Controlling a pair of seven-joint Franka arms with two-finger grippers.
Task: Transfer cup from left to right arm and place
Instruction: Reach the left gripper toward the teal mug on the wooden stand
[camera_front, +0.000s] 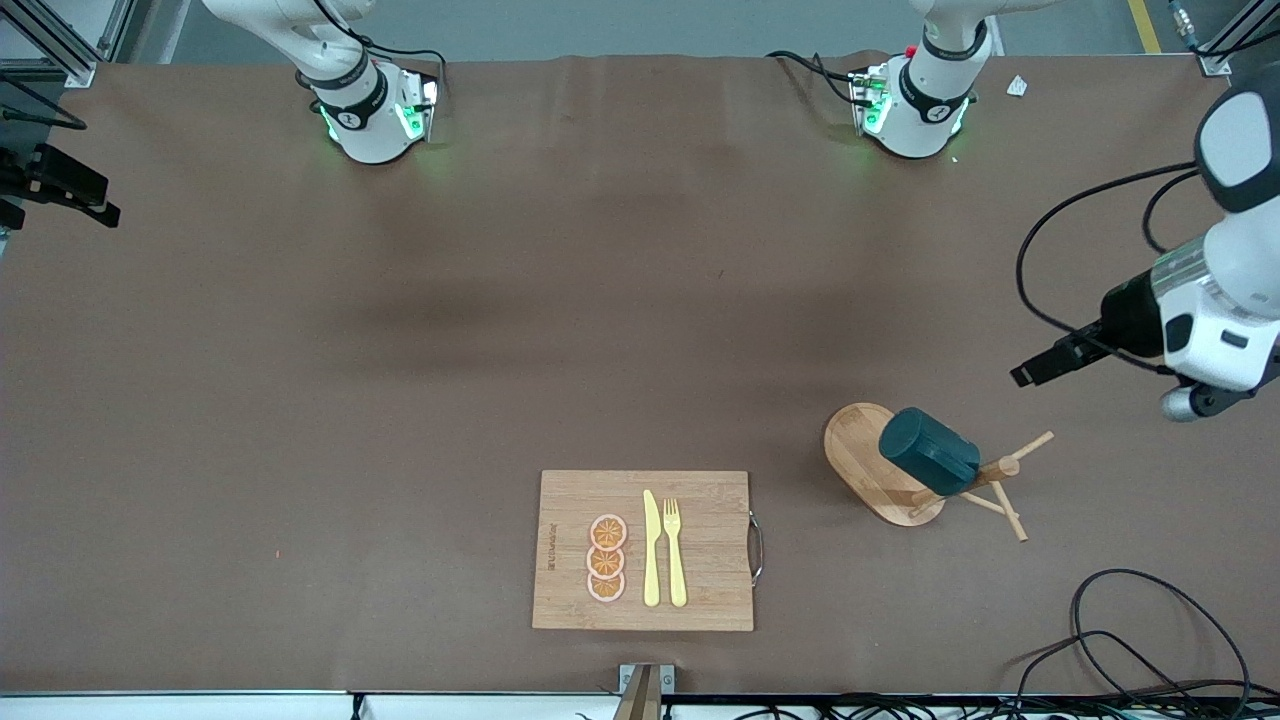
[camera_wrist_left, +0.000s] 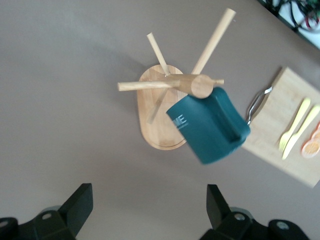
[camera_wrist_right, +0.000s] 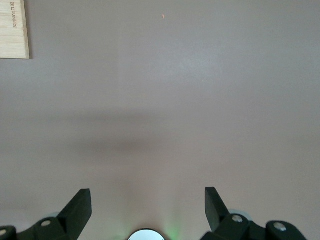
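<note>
The dark teal cup (camera_front: 928, 452) hangs tilted on a peg of the wooden peg stand (camera_front: 860, 450), toward the left arm's end of the table. It also shows in the left wrist view (camera_wrist_left: 210, 125), bottom up, on the stand (camera_wrist_left: 155, 115). My left gripper (camera_front: 1030, 372) is open and empty in the air, over bare table beside the stand; its fingers (camera_wrist_left: 80, 202) are apart from the cup. My right gripper (camera_wrist_right: 148, 200) is open and empty, high over bare table close to its own base, and shows at the left edge of the front view.
A wooden cutting board (camera_front: 700, 500) with a metal handle lies near the front camera's edge, bearing a yellow knife (camera_front: 651, 550), a yellow fork (camera_front: 675, 552) and three orange slices (camera_front: 606, 558). Its corner shows in the right wrist view (camera_wrist_right: 12, 30). Black cables (camera_front: 1130, 640) lie by the near edge.
</note>
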